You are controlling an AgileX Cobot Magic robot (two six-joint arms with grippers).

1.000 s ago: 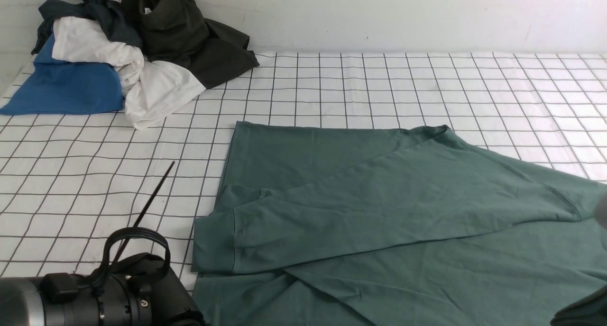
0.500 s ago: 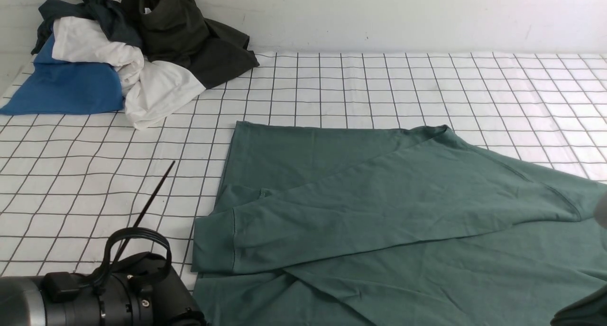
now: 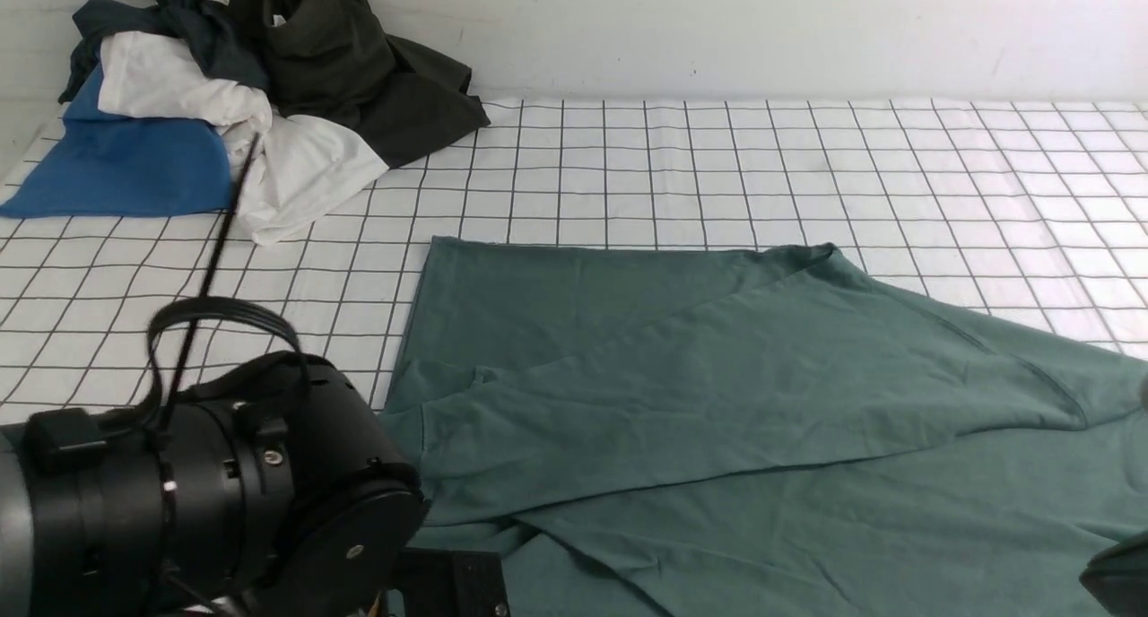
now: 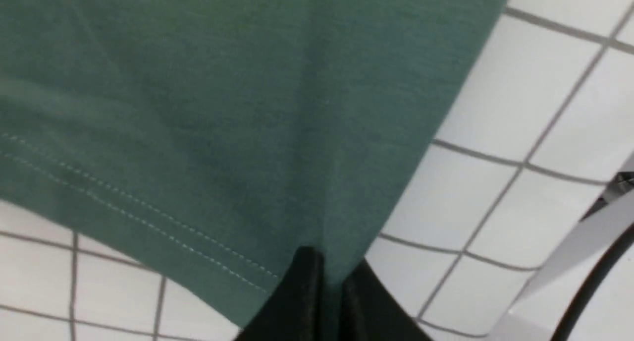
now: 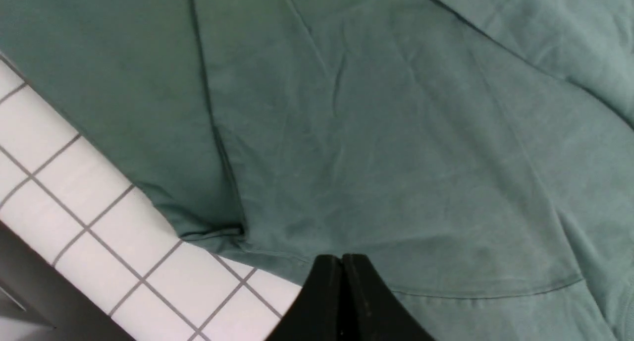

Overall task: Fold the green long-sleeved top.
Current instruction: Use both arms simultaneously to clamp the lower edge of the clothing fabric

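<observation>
Only partway there: the green top [image 3: 574, 303] lay flat on the checked sheet [image 3: 807, 160] with one sleeve [image 3: 682, 420] folded across, the left gripper [image 4: 322, 291] clamped on its hem, the right gripper [image 5: 342, 281] hovering empty above it, body folds not yet made.

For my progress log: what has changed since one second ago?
The left gripper, pinching the hem of the green long-sleeved top, rose with its arm, dragging the top slightly leftward and nearer. The clothes pile stayed put.
</observation>
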